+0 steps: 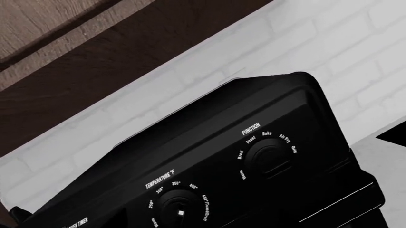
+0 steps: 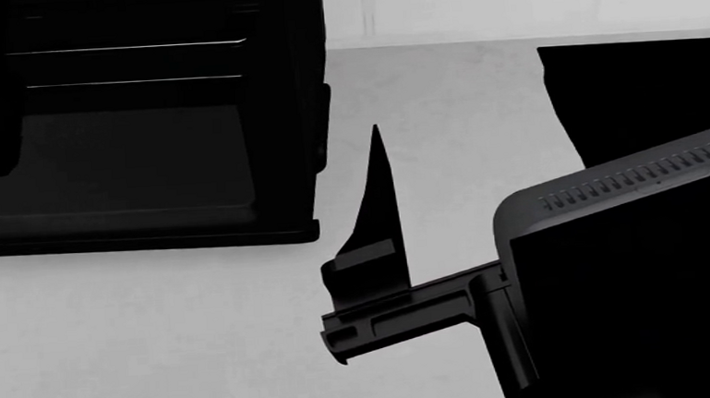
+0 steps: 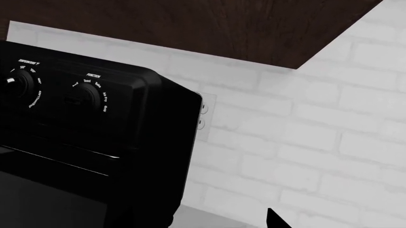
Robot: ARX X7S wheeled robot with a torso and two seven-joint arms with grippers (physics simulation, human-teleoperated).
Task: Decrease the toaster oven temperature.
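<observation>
The toaster oven (image 2: 144, 175) is a matte-black box at the far left of the counter, with rack lines behind its dark glass. Its control panel fills the left wrist view, with the temperature knob (image 1: 179, 212) at the frame's edge and the function knob (image 1: 271, 159) beyond it. The panel also shows in the right wrist view (image 3: 57, 95). My left gripper's fingers do not show clearly against the black panel. My right gripper (image 2: 390, 252) hovers over the counter just right of the oven's front corner. One pointed finger (image 2: 380, 197) stands at the end of its rail, and it holds nothing.
A flat black cooktop panel (image 2: 644, 89) lies at the back right. My right arm's housing (image 2: 632, 284) fills the lower right. A white brick wall (image 3: 317, 142) with an outlet (image 3: 201, 116) stands behind the oven, under dark wood cabinets (image 3: 190, 23).
</observation>
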